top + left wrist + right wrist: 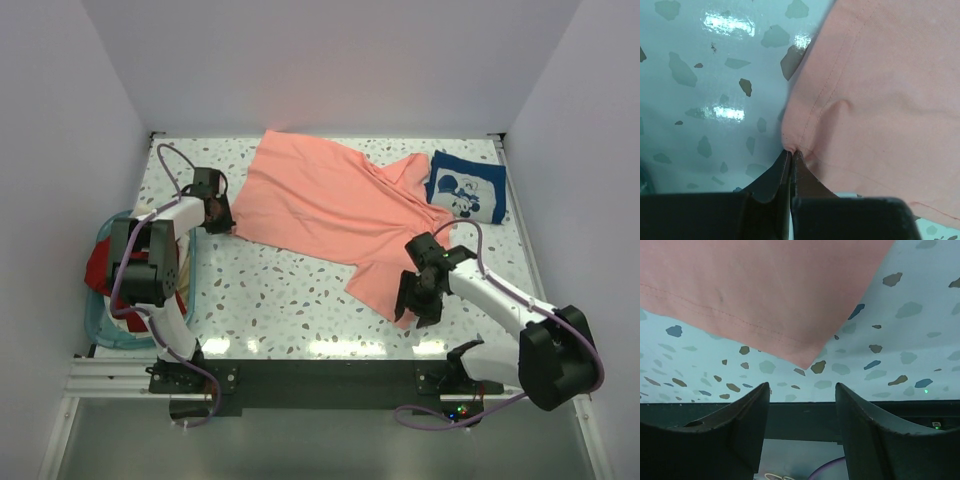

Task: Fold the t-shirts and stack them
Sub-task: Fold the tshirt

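Salmon-pink cotton, thin and limp, is what both arms have to deal with. The salmon-pink t-shirt (320,205) lies spread across the terrazzo table (270,300), rumpled toward its right side.

Well to the left of that shirt sits a teal basket (105,325) holding the dark red t-shirt (100,268); a little cream cloth shows beside it.

At the pink shirt's left corner, the left gripper (791,152) has its fingers pressed together on the very tip of the hemmed corner. A small pucker in the cloth rises just above the pinch.

At the shirt's near right corner, the right gripper (802,387) hangs with its jaws spread and nothing between them. The stitched corner of the hem (805,360) lies just ahead of it on the table.

Just beyond the shirt's right edge rests the navy t-shirt (466,186), already a neat square.

The fabric should weigh almost nothing but will sag, drag and fold on itself. A single-point grip would let it swing and twist. Taking the doubled hem at both corners looks best, since the stitching gives the pads something firmer to bite.
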You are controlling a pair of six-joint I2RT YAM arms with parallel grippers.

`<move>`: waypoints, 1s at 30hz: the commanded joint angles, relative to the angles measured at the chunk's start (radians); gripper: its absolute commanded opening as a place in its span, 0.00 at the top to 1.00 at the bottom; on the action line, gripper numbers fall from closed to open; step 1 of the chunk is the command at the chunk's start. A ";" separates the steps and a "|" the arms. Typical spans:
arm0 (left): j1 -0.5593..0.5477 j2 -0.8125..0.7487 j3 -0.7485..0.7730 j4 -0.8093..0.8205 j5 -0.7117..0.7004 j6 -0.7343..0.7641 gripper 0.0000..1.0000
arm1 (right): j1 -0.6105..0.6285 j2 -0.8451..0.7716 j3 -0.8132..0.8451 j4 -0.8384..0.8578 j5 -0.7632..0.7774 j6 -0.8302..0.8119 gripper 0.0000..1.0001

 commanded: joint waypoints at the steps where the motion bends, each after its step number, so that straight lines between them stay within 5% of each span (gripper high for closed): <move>1: 0.010 -0.035 -0.004 -0.045 0.043 0.038 1.00 | 0.018 -0.022 -0.049 0.054 -0.029 0.097 0.43; 19: 0.022 -0.048 0.018 -0.050 0.065 0.060 1.00 | 0.020 0.070 -0.129 0.209 0.013 0.165 0.59; 27: 0.023 -0.075 0.004 -0.048 0.076 0.051 1.00 | 0.020 0.070 -0.110 0.132 -0.007 0.099 0.98; 30: 0.023 -0.118 -0.016 -0.051 0.088 0.037 1.00 | 0.020 0.026 -0.100 0.054 -0.027 0.068 1.00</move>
